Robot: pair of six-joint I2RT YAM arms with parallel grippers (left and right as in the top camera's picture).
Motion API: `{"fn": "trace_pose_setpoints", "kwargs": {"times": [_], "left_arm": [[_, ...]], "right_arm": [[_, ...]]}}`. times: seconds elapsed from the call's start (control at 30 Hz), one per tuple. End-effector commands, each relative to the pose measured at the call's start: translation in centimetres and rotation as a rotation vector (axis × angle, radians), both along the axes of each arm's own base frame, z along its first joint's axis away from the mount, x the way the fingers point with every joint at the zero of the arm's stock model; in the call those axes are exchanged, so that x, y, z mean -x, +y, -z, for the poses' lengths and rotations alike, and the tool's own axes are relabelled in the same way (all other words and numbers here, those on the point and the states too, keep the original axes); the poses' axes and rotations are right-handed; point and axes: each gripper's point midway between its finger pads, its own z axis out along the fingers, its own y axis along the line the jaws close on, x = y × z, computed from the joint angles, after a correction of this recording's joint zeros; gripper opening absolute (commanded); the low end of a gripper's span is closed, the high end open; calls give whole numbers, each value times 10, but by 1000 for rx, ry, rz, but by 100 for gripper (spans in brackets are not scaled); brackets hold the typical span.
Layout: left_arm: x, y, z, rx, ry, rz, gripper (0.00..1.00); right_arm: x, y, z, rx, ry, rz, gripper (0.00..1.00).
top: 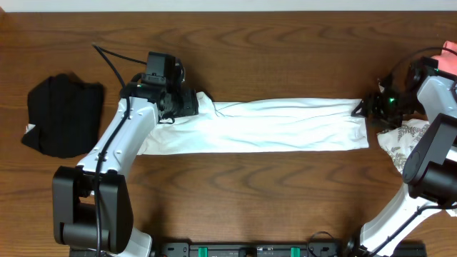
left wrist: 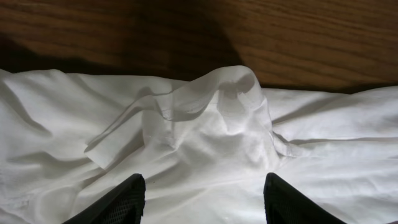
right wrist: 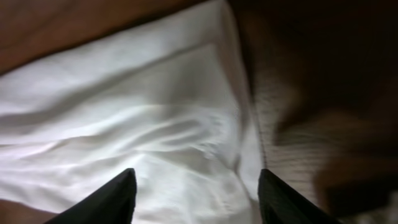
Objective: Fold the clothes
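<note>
A white T-shirt [top: 278,125] lies folded into a long strip across the middle of the table; its print is hidden. My left gripper [top: 182,105] is open over the strip's left end, where the neckband [left wrist: 205,93] bunches up, its fingers [left wrist: 205,202] spread above the cloth. My right gripper [top: 365,107] is open at the strip's right end, its fingers [right wrist: 193,199] spread over the white hem [right wrist: 186,124]. A black garment [top: 63,114] lies at the far left. A grey-leaf-patterned white garment [top: 403,139] and a pink one [top: 450,53] lie at the far right.
The wooden table [top: 271,193] runs wide in front of the strip and behind it. The arm bases stand at the front edge, left [top: 93,214] and right [top: 421,193].
</note>
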Motion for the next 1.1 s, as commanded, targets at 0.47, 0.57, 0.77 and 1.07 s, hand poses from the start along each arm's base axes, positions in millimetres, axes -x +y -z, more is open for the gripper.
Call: {"fn": "trace_pose_setpoints", "kwargs": {"times": [0.47, 0.57, 0.77, 1.07], "left_arm": [[-3, 2, -3, -10, -9, -5, 62], [-3, 2, -3, -10, -9, -5, 63], [-3, 2, -3, -10, -9, -5, 62], [-3, 2, -3, -10, -9, -5, 62]], "right_arm": [[29, 0, 42, 30, 47, -34, 68], [32, 8, 43, -7, 49, -32, 68], [43, 22, 53, -24, 75, -54, 67], [49, 37, 63, -25, 87, -77, 59]]}}
